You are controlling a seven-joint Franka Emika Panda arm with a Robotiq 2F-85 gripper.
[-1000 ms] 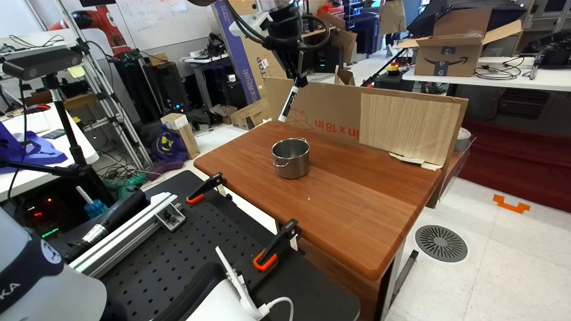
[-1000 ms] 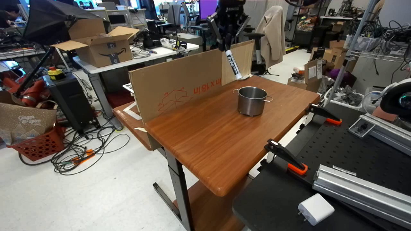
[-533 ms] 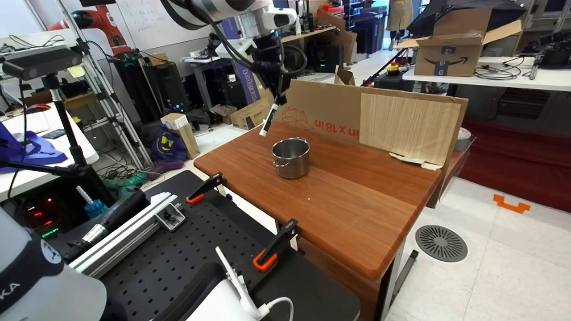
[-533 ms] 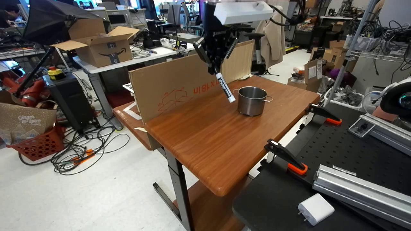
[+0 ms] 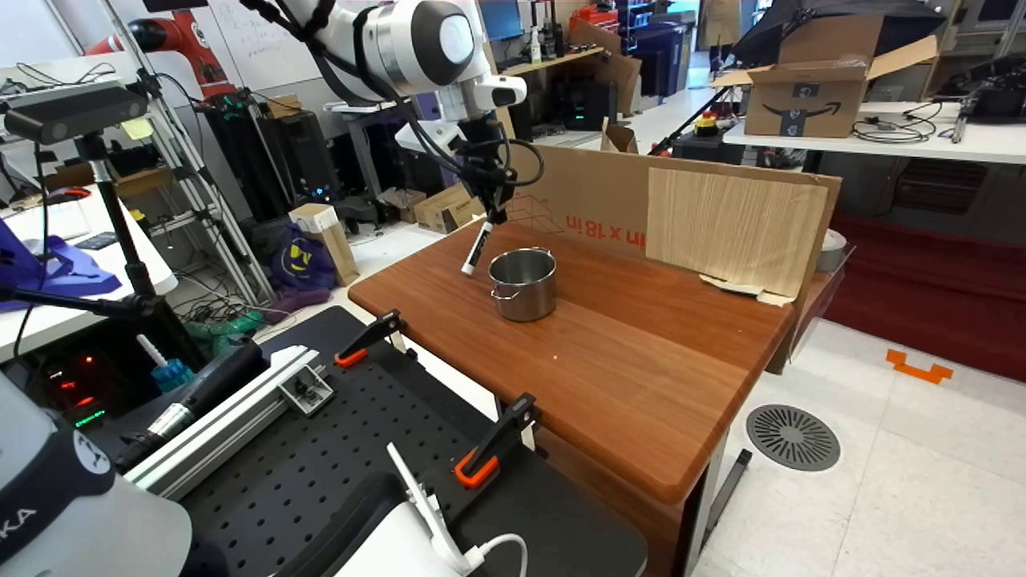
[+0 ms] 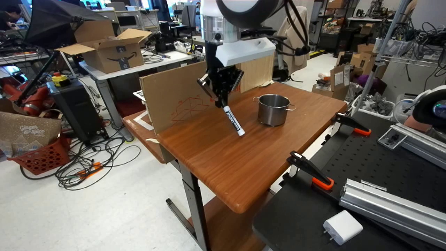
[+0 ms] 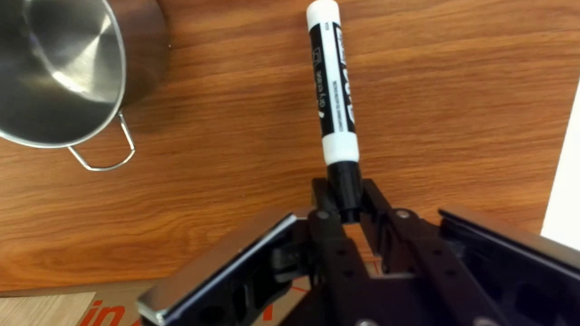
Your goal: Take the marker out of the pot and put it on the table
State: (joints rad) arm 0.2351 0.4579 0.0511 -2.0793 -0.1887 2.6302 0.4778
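Note:
My gripper (image 7: 344,194) is shut on the black capped end of the marker (image 7: 333,81), a white pen with a black label. The marker hangs tilted with its white end lowest, outside the pot. It shows in both exterior views (image 5: 478,248) (image 6: 233,121), with the gripper (image 5: 495,215) (image 6: 222,103) above it. It seems to be above the table (image 5: 641,377); the gap is hard to judge. The shiny metal pot (image 5: 525,292) (image 6: 272,111) stands upright beside the marker. In the wrist view, the pot (image 7: 145,54) is at upper left, its visible inside bare.
A cardboard panel (image 6: 188,87) stands along the table's back edge, behind the gripper. Two black and orange clamps (image 5: 497,441) (image 6: 352,122) sit at the edge of the black perforated bench (image 5: 304,473).
My gripper has come down with the marker in it, leftward in both exterior views. The marker's lower end is now nearer the tabletop. The pot has not moved.

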